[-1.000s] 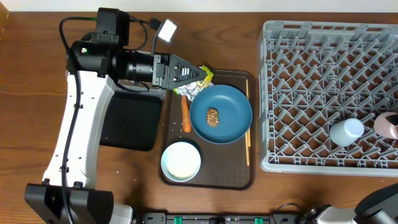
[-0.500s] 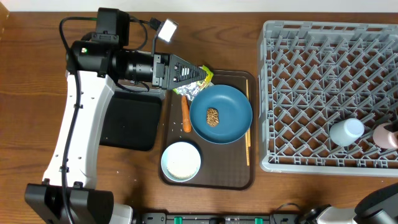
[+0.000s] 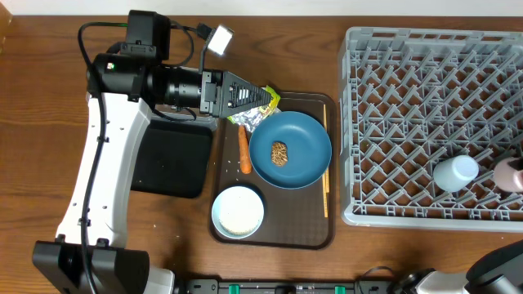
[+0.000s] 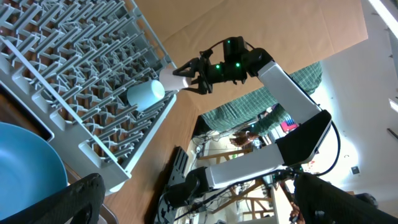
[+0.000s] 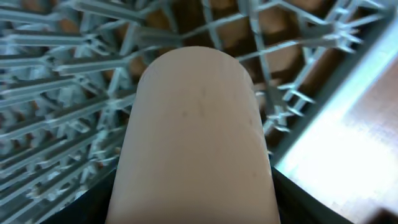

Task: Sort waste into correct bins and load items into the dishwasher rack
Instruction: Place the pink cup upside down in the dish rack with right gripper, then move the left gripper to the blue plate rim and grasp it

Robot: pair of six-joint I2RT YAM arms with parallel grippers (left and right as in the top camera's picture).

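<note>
Pink cup [image 3: 512, 173] sits at the far right edge of the overhead view, over the right rim of the dishwasher rack [image 3: 351, 122], half cut off by the picture's border. Just beside it a pale cup [image 3: 454, 173] lies on its side among the pegs; the rest of the lattice is bare. Left of the rack the brown serving tray [image 3: 274, 235] carries the blue plate [image 3: 306, 139] with the brown lump [image 3: 279, 153] on it, the carrot [image 3: 243, 151] along the plate's left edge, the white bowl [image 3: 238, 211] near the front and the chopsticks [image 3: 324, 184] along the right rim. The black tray [image 3: 172, 159] lies on the wood to the left, partly under the left arm. The left gripper [image 3: 263, 96] hangs over the crumpled wrappers [image 3: 252, 120] at the tray's back corner. In the left wrist view its two dark fingers [image 4: 74, 199] show at the bottom corners, spread wide with nothing between them. Across the rack the right gripper [image 4: 186, 74] clamps the pink cup [image 4: 173, 78] at the rack's outer edge, next to the lying pale cup [image 4: 146, 93]. In the right wrist view the pink cup [image 5: 196, 137] fills the middle, a smooth matte cylinder held above the pegs near the rack's rim, with wood beyond at lower right.
</note>
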